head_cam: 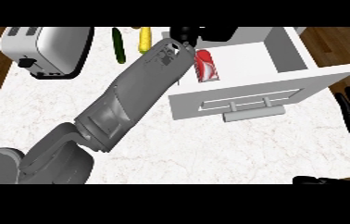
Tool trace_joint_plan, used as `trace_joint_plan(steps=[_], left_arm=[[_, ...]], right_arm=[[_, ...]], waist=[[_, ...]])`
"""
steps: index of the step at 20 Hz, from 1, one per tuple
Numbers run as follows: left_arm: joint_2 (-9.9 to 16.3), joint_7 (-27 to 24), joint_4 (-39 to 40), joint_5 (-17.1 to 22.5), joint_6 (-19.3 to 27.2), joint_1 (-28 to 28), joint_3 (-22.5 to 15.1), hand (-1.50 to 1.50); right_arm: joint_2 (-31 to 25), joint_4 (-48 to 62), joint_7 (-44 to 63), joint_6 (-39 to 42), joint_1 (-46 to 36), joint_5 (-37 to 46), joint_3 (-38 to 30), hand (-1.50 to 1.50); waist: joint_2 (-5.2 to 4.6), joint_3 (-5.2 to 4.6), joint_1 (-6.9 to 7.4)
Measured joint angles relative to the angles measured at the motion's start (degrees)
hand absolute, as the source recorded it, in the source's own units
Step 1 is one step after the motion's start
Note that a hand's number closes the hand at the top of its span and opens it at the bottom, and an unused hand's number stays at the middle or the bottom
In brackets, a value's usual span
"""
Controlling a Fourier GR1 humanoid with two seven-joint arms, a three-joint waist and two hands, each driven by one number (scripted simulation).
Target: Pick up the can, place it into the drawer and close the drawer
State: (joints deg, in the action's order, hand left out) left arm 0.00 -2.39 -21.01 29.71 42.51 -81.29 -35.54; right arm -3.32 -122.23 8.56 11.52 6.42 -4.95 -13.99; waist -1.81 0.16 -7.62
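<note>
The red can [207, 65] lies on its side inside the open white drawer [287, 52], against its left wall. My left forearm reaches from the lower left up to the drawer's back left corner. The black left hand [186, 33] sits just past the can's far end, fingers spread along the view's top, nothing in them. The drawer's front panel with its handle [253, 112] faces me, pulled out over the counter. My right hand [340, 102] just shows at the bottom right corner, well below the drawer front.
A silver toaster [44, 49] stands at the back left. A green cucumber [119, 45] and a yellow corn cob [145, 39] lie side by side left of my left forearm. White marble counter [205, 149] stretches in front of the drawer.
</note>
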Motion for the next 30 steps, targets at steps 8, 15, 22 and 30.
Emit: trace_joint_plan(steps=[8, 15, 22, 30], left_arm=[[0.0, -1.9, -0.8, 2.9, 3.0, 1.1, -0.8, -1.5], [0.0, -2.7, -2.2, 6.6, 3.4, 1.6, -0.4, -1.5], [0.0, -4.9, -3.0, 9.7, 3.6, 0.6, 1.1, -1.5], [0.0, -4.6, -3.6, 10.8, 5.3, -1.5, 0.7, -1.5]], right_arm=[[-1.3, -1.0, -1.2, -0.3, -1.0, 3.1, 0.0, -1.5], [-5.0, -4.0, -4.2, 0.1, -2.1, 11.0, 1.2, -1.5], [-7.1, -4.7, -7.2, -0.5, -2.5, 22.5, 5.8, -1.5], [-10.5, 0.7, -7.8, -3.3, -6.6, 41.0, 12.6, -1.5]], waist=[[-0.1, -0.03, 0.0], [0.07, -0.07, 0.63], [0.36, -0.1, 2.21], [0.87, -0.13, 4.79]])
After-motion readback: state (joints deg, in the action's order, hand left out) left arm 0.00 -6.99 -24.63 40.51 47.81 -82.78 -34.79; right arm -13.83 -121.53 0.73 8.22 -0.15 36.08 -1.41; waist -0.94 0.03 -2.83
